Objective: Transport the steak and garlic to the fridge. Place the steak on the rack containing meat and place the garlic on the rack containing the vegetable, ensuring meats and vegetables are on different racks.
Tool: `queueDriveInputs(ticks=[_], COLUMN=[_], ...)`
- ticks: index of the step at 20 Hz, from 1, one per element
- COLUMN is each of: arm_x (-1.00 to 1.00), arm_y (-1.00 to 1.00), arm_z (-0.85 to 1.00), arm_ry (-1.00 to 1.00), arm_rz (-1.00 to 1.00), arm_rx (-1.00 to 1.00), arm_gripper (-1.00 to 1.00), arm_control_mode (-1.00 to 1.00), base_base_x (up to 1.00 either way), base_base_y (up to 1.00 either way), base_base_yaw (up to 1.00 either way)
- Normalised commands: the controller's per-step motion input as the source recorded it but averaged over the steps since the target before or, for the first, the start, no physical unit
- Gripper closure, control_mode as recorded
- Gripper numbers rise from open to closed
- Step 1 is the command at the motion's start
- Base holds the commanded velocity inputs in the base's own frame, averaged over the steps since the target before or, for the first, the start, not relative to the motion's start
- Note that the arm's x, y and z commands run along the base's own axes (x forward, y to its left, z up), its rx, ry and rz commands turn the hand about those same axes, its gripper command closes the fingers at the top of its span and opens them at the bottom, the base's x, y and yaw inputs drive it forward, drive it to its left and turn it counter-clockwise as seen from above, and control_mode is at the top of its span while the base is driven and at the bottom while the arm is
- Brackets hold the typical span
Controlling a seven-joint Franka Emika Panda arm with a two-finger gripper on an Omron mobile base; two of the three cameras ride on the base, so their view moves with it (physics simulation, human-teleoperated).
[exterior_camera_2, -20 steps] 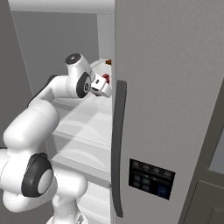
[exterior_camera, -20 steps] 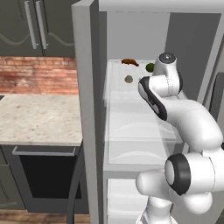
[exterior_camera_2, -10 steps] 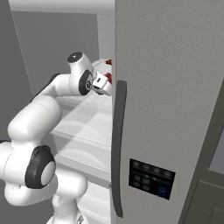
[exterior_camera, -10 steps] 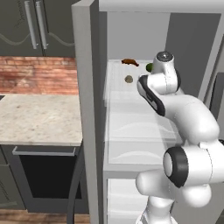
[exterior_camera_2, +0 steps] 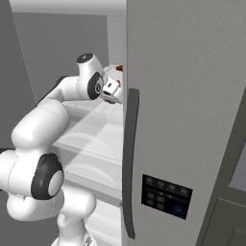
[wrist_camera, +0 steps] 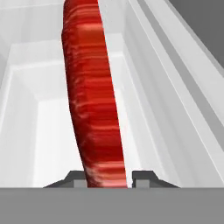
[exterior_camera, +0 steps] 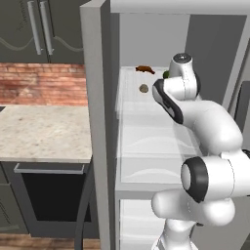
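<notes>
In the hand view the steak (wrist_camera: pixel 94 100), a bright-red slab standing on edge, rises between my gripper's (wrist_camera: pixel 109 177) two tips over a white fridge shelf (wrist_camera: pixel 48 135). The jaws are slightly open, and a narrow gap shows between the meat and the right fingertip (wrist_camera: pixel 142 177). The left base view shows the arm reaching into the open fridge (exterior_camera: pixel 97 122), with its wrist (exterior_camera: pixel 180 80) above the upper shelf (exterior_camera: pixel 146 122). The garlic (exterior_camera: pixel 143 88), an olive-tan lump, lies on that shelf left of the wrist. The green vegetable (exterior_camera: pixel 166 74) peeks out behind the wrist.
A brown item (exterior_camera: pixel 142 69) lies at the back of the same shelf. The grey fridge door (exterior_camera_2: pixel 182 96) with its dark handle (exterior_camera_2: pixel 129 158) hides the fingertips in the right base view. A stone counter (exterior_camera: pixel 39 132) over an oven (exterior_camera: pixel 49 200) stands left of the fridge.
The jaws have parted a little around the steak. The hand has moved slightly deeper over the shelf. The garlic, vegetable and brown item have not moved.
</notes>
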Motion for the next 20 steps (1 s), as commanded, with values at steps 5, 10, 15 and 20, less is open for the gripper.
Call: queueDriveInputs(ticks=[5,10,15,20], arm_x=[-0.09,-0.08,-0.18,-0.56], arm_y=[0.13,0.2,0.23,0.03], arm_z=[0.0,0.0,0.14,0.43], arm_ry=[0.0,-0.01,-0.11,-0.05], arm_rz=[0.0,0.0,0.0,0.0], arm_rx=[0.0,0.0,0.0,-0.01], arm_gripper=[-1.0,-1.0,-1.0,-1.0], arm_control_mode=[-1.0,-1.0,-1.0,-1.0], base_base_x=[0.0,0.0,0.0,0.0], base_base_y=[0.0,0.0,0.0,0.0], base_base_yaw=[0.0,0.0,0.0,0.0])
